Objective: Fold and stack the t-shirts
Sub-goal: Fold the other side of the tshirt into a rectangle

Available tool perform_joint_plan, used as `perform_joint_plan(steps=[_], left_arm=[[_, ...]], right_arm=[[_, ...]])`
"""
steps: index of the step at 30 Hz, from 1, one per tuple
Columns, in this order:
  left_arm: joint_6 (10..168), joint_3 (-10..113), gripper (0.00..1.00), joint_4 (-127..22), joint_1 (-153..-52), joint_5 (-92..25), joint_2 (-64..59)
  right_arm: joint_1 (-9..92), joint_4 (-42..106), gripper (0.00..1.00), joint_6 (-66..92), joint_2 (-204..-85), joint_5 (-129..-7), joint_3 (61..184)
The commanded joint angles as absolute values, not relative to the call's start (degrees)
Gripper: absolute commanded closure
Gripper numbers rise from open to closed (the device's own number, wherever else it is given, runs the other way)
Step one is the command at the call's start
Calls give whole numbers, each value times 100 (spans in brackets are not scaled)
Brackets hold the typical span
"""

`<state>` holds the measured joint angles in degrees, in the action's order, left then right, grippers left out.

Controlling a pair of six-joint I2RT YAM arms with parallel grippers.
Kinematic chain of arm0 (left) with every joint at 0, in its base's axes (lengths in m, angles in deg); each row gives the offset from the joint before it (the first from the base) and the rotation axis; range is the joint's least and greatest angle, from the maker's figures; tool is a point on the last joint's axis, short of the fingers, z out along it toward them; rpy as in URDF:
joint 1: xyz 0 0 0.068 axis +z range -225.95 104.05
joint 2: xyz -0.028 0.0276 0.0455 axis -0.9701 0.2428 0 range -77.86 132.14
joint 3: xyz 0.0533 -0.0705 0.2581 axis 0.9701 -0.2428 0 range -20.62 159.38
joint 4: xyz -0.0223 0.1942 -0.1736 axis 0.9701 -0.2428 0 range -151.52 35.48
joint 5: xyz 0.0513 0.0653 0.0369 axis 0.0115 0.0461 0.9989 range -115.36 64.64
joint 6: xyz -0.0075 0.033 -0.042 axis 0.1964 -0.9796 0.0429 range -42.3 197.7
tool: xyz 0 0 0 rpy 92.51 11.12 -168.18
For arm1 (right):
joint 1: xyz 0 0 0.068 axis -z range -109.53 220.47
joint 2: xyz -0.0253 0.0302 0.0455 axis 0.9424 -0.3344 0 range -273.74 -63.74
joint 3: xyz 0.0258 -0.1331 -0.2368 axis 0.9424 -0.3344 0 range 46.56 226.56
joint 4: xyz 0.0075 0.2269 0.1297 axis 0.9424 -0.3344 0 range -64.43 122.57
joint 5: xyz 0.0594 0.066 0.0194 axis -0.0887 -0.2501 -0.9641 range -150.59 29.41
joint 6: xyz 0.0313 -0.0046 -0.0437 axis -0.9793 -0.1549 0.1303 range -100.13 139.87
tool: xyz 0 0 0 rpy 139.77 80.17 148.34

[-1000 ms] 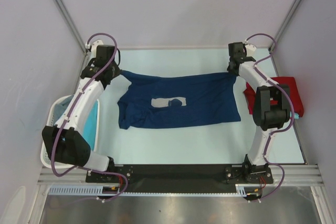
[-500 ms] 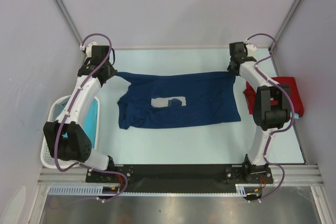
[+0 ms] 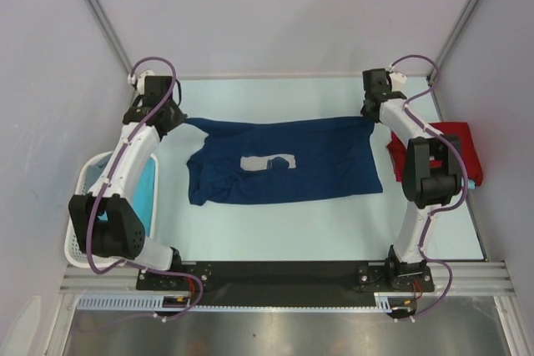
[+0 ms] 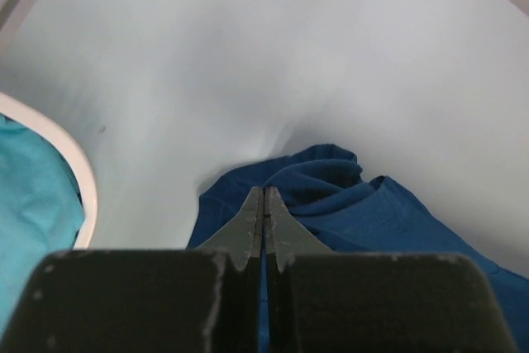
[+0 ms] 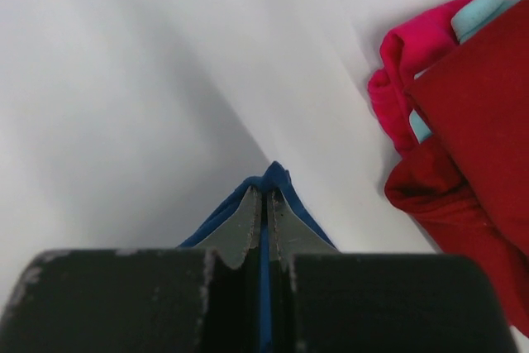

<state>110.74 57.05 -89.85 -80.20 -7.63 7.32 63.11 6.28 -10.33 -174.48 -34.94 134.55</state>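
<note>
Centrally on the table (image 3: 317, 231), the navy t-shirt (image 3: 284, 160) is spread out, far edge raised, with its print up. Its far corners are pinched in the closed left gripper (image 4: 264, 192) and right gripper (image 5: 263, 192). Open surface is seen along its near edge. A red t-shirt (image 3: 450, 147) lies just right and a basket (image 3: 83, 198) stands left.

Both arms reach far, spread wide. Left gripper (image 4: 264, 192) and right gripper (image 5: 263, 191) raised, jaws pinched on shirt (image 3: 325, 160).
</note>
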Motion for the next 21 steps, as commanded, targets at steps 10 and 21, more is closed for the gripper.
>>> perform_joint_plan(steps=[10, 21], left_arm=[[11128, 4838, 100, -8766, -8139, -867, -456], [11110, 4205, 100, -8889, -8210, -875, -939]], right_arm=[[6036, 409, 100, -1283, -16456, -2860, 12629], [5974, 497, 100, -1318, -16042, -2772, 12031]])
